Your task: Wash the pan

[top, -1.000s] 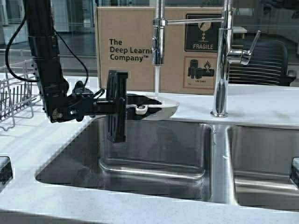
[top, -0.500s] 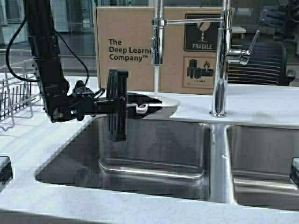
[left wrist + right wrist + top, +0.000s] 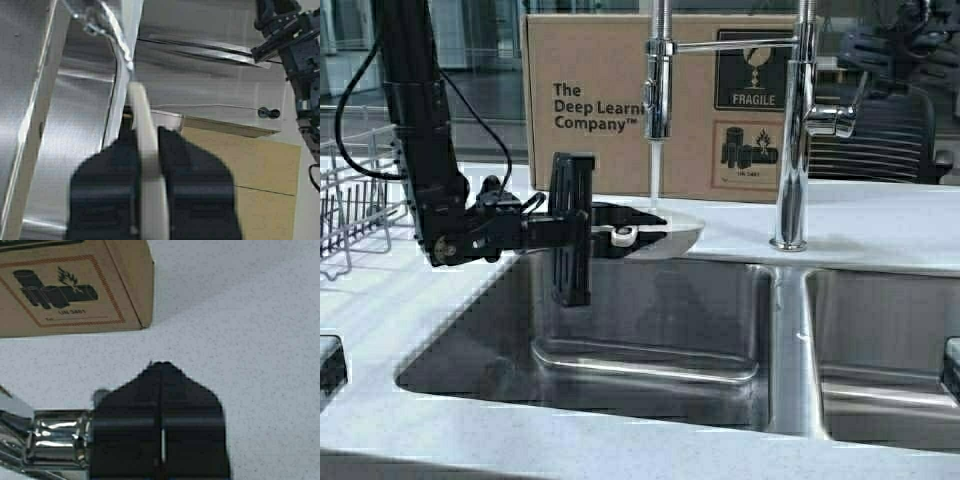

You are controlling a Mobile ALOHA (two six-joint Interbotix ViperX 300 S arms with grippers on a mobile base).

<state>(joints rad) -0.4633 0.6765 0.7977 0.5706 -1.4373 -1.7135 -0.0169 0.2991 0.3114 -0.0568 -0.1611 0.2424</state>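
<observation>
The cream pan (image 3: 670,226) is held level at the back rim of the left sink basin, under the running water stream (image 3: 656,170). My left gripper (image 3: 612,228) is shut on the pan's short pale handle, which runs between the black fingers in the left wrist view (image 3: 148,150). My right gripper (image 3: 161,367) is shut and empty above the white counter, beside a chrome part of the faucet (image 3: 55,435). In the high view the right arm (image 3: 910,40) shows dark at the top right, above the faucet lever (image 3: 860,95).
A double steel sink (image 3: 650,330) lies in front, with a divider (image 3: 790,330) between the basins. The tall chrome faucet (image 3: 792,150) and its spray head (image 3: 658,90) stand behind. A cardboard box (image 3: 590,110) is at the back and a wire dish rack (image 3: 350,200) at the left.
The right arm has come into the high view at the top right, moving left and down towards the faucet lever. The left gripper and pan stay almost still under the water.
</observation>
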